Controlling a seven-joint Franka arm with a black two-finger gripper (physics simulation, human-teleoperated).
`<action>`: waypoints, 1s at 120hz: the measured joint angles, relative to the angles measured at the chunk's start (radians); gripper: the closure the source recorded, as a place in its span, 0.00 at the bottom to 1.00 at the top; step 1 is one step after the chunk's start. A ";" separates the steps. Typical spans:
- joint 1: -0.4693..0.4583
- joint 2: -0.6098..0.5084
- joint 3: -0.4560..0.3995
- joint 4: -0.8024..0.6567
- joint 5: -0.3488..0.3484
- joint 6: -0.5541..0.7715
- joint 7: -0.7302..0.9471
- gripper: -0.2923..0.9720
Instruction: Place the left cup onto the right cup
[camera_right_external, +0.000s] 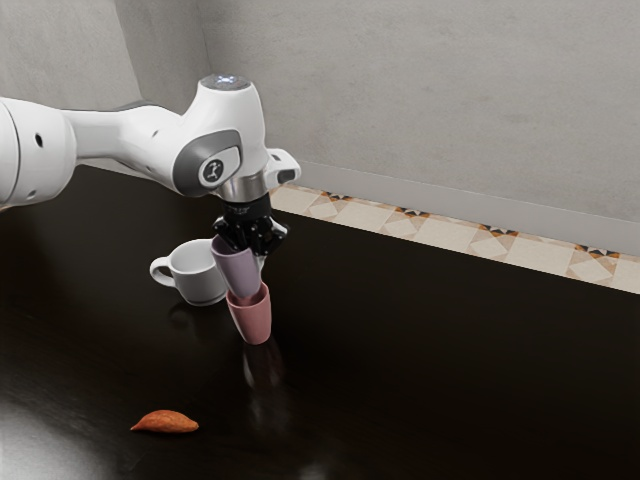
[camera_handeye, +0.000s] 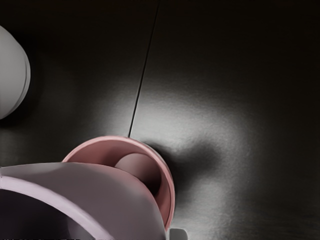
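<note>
Lilac cup (camera_right_external: 236, 268) hangs tilted in the end effector (camera_right_external: 248, 238), whose black fingers are clamped on its rim. Its base sits inside the mouth of the pink cup (camera_right_external: 252, 315), which stands upright on the dark surface (camera_right_external: 450, 350). I judge the stacking nearly done: what remains is to straighten the cup, seat it and let go. How deep the base reaches, and whether it touches the pink wall, is hidden. A white mug (camera_right_external: 195, 272) stands at ten o'clock from the pink cup, perhaps touching the lilac one. At seven o'clock lies a small orange object (camera_right_external: 165, 423) that I cannot identify.
</note>
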 joint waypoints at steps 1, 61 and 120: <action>0.000 0.000 0.000 0.000 0.000 0.000 0.000 0.85; 0.001 0.054 0.012 0.013 0.001 0.019 0.008 0.85; 0.000 0.095 0.011 0.025 0.011 0.040 0.016 0.70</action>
